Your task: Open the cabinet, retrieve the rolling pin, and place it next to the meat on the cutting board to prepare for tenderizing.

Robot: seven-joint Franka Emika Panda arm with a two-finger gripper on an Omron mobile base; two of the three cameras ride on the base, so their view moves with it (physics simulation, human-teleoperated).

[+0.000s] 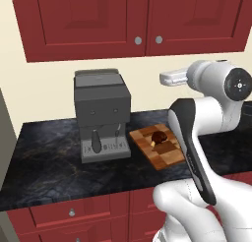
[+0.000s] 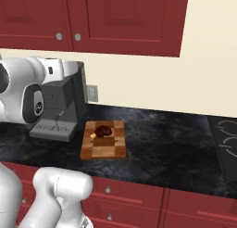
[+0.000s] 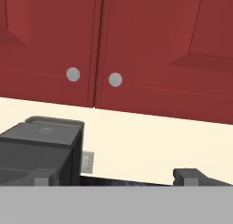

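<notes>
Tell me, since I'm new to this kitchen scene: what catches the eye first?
The dark-red cabinet spans the top, both doors shut, knobs side by side. Below it, the grey coffee machine stands on the black counter, with the checkered cutting board just right of it, carrying the meat.

Both doors of the cabinet are shut, so its inside is hidden, and its top runs off the upper edge. In the left base view the arm covers the near right corner of the cutting board. The meat is too small for detail.
</notes>
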